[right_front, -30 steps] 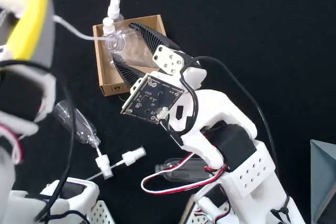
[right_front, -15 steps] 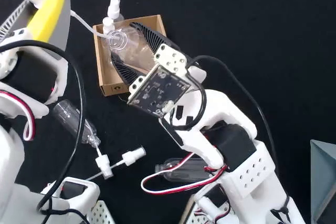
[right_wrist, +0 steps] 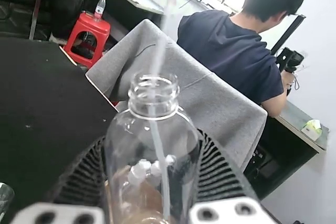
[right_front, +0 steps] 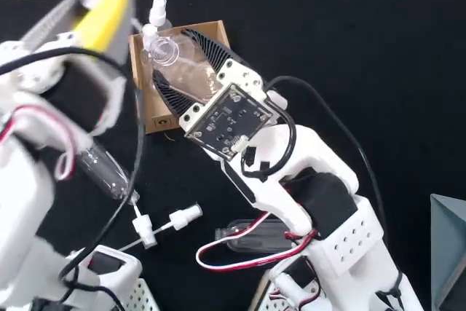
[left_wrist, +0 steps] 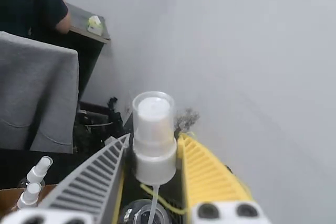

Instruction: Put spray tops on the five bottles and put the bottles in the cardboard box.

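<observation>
The right gripper (right_front: 183,71) holds a clear bottle (right_front: 182,63); its two black fingers are shut tight on the bottle's sides, one on each side; the bottle hangs over the cardboard box (right_front: 154,118) and does not touch it; the bottle's neck is open, with no top on it.

The left gripper (left_wrist: 153,153) is up high, over the left side of the table (right_front: 364,71); its grey finger and its yellow finger pinch a white spray top (left_wrist: 154,129) between them; a thin tube (right_wrist: 157,129) hangs down from the spray top; the tube goes in through the open neck and down inside the bottle; the spray top is well apart from the neck.

In the back corner of the box stand two capped bottles (right_front: 150,33), side by side, with white tops on; they show through the clear bottle in the right wrist view too.

On the table a bare bottle (right_front: 105,170) lies on its side near the left arm; just past its neck lie two loose spray tops (right_front: 183,216), close together; a fifth bottle (right_front: 244,232) lies on its side under the right arm, behind red and white wires (right_front: 218,253).
</observation>
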Robot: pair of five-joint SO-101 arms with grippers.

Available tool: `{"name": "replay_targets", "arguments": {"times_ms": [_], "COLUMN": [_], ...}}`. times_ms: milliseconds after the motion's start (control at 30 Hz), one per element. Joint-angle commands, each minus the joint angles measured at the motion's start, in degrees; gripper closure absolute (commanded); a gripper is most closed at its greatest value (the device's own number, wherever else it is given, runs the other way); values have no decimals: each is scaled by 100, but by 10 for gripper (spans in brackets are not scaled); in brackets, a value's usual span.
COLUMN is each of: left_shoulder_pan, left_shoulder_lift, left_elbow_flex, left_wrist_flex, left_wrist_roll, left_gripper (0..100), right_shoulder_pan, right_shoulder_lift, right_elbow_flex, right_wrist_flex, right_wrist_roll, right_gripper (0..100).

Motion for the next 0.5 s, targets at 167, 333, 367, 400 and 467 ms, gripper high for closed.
{"name": "replay_targets", "arguments": {"times_ms": [167,333,367,400,467], "left_shoulder_pan": [251,259,259,259,259], "left_shoulder_lift": [378,554,580,607,633], "left_elbow_flex": [13,13,13,13,13], "left_wrist_flex": [-255,-299,-299,-299,-299], "left_wrist_roll": [-475,-536,-536,-536,-536], "left_gripper": [970,970,970,970,970], "right_shoulder_pan": [185,193,202,202,202], "right_shoulder_lift": [-171,-163,-163,-163,-163], "right_elbow_flex": [-488,-637,-725,-804,-936], "right_wrist_flex": [-132,9,105,193,325], "right_wrist_roll": [-79,-97,-97,-97,-97], "right_gripper": [986,986,986,986,986]}}
